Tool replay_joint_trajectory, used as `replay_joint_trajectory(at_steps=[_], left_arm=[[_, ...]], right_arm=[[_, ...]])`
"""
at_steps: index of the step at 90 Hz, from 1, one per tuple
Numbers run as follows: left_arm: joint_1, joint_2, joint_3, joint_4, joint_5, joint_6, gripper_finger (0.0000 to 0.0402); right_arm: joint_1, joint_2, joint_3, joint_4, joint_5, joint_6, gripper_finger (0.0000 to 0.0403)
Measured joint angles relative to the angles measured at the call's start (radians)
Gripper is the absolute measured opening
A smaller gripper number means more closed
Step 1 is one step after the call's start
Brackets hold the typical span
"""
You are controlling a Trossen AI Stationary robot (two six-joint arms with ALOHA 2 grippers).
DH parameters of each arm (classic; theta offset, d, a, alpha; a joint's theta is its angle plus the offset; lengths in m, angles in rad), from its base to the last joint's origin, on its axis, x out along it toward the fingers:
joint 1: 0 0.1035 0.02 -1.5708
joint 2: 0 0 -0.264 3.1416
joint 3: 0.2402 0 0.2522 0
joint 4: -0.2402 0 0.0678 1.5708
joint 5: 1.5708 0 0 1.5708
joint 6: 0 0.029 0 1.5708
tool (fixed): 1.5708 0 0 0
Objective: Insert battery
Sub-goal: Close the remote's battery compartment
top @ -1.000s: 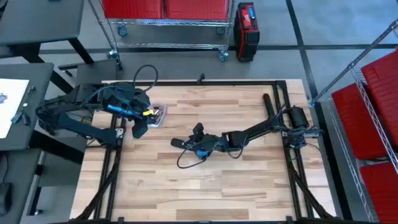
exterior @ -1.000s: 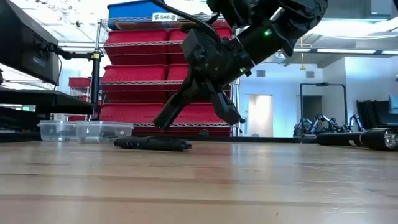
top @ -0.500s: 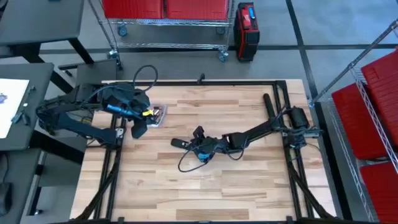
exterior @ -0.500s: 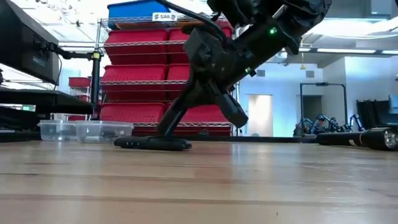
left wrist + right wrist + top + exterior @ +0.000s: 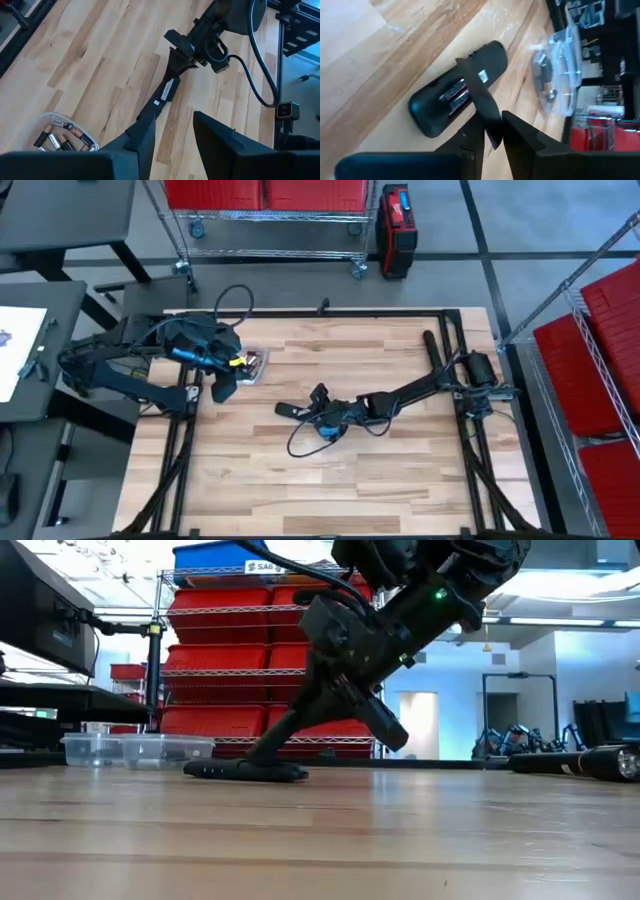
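Your right claw (image 5: 487,131) is low over the black plastic remote control (image 5: 456,96), which lies flat on the wooden worktop (image 5: 400,470) with a printed label visible on it. Its fingers stand only slightly apart. If you push sideways, the remote can slide away.

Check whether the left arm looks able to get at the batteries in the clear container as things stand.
Probably yes: the left gripper hovers open right beside the clear container, the batteries lie uncovered, and the right gripper is off at the remote.
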Motion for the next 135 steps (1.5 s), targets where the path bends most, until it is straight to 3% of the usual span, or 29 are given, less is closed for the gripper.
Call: replay_joint_trajectory(at_steps=[76, 103, 119, 135], left_arm=[[0.0, 0.0, 0.0, 0.005, 0.0, -0.003, 0.0114], [0.0, 0.001, 0.0, 0.005, 0.0, -0.003, 0.0114], [0.0, 0.001, 0.0, 0.0, 0.0, 0.001, 0.0114], [0.0, 0.001, 0.0, 0.0, 0.0, 0.015, 0.0114]], right_arm=[[-0.007, 0.0, 0.0, -0.124, -0.124, 0.354, 0.0166], [-0.027, -0.063, 0.012, -0.225, -0.116, 0.527, 0.0162], [0.021, -0.138, 0.067, -0.198, -0.173, 0.827, 0.0151], [0.074, -0.065, 0.107, -0.07, -0.234, 1.08, 0.011]])
